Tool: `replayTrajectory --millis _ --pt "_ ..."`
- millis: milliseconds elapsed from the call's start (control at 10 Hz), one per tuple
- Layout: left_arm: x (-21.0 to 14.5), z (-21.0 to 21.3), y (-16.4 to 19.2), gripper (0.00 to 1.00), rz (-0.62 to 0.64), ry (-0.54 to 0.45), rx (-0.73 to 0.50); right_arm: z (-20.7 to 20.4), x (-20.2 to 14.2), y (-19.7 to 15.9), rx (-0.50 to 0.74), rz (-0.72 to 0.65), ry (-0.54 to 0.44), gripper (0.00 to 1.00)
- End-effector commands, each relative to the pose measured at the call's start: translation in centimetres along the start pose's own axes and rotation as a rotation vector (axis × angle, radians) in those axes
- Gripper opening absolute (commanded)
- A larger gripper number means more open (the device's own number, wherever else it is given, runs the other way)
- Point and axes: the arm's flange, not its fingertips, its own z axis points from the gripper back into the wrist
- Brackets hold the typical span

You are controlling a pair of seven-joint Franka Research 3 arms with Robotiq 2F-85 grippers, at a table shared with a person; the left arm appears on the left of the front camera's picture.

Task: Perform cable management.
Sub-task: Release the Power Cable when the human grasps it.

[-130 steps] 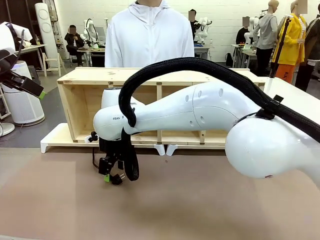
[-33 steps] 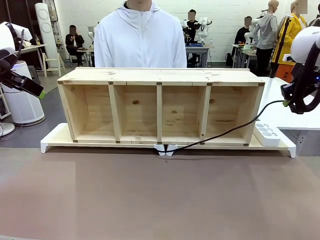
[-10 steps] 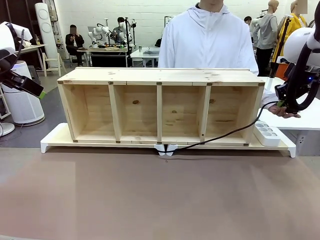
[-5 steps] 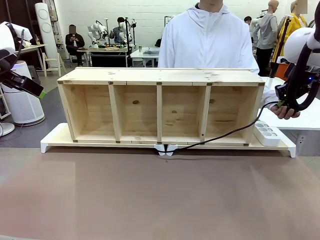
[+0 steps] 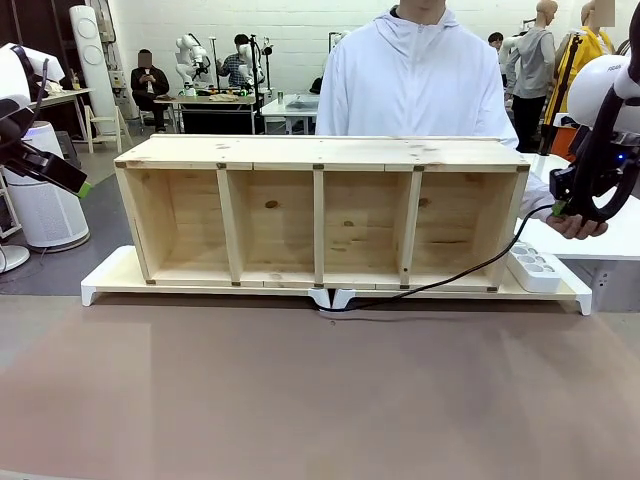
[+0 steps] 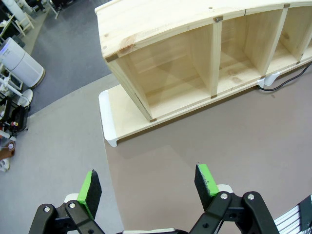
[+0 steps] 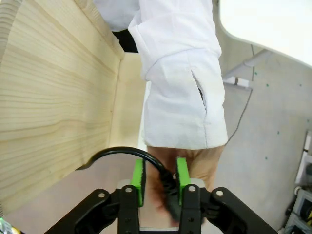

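At the right edge of the front view, the right gripper [image 5: 560,208] is closed on the cable [image 5: 440,281], its green pads pinching the black cord (the wrist view shows this best). A person's hand [image 7: 187,163] sits directly beneath, at the bottom centre of that frame, open as if to take the cord. From the gripper the cable sags down and left across the front of the wooden shelf [image 5: 320,210], reaching the gap in the white base board [image 5: 110,275] at lower centre.

The left gripper [image 6: 148,187] hangs wide open with nothing between its pads, high over the table at the shelf's left end.

By my judgement the job is at the handover: the cord's end is lifted and offered, but the release and any tidying are not yet done.

Count: one cable, one white power strip [image 5: 533,267], one shelf with four compartments, two grippers, one person at the table.
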Motion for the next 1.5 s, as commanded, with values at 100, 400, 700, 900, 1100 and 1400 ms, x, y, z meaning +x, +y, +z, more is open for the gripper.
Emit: replayTrajectory --millis 100,400,700,900,1100,1400 --pt "0.14 -0.20 -0.03 1.00 -0.003 -0.007 0.008 0.27 -0.06 -0.03 0.000 0.012 0.006 0.73" --pt "0.14 -0.20 -0.03 1.00 -0.003 -0.007 0.008 0.32 -0.05 0.06 -0.005 0.015 0.019 0.78" --pt "0.14 -0.20 -0.03 1.00 -0.003 -0.007 0.008 0.13 -0.03 0.13 0.002 0.003 0.003 0.98" --pt "0.14 -0.20 -0.03 1.00 -0.003 -0.007 0.008 0.13 -0.03 0.13 0.002 0.003 0.003 0.98" --pt "0.14 -0.20 -0.03 1.00 -0.003 -0.007 0.008 0.13 -0.03 0.13 0.002 0.003 0.003 0.98" --pt "0.14 -0.20 -0.03 1.00 -0.003 -0.007 0.008 0.13 -0.03 0.13 0.002 0.003 0.003 0.98"
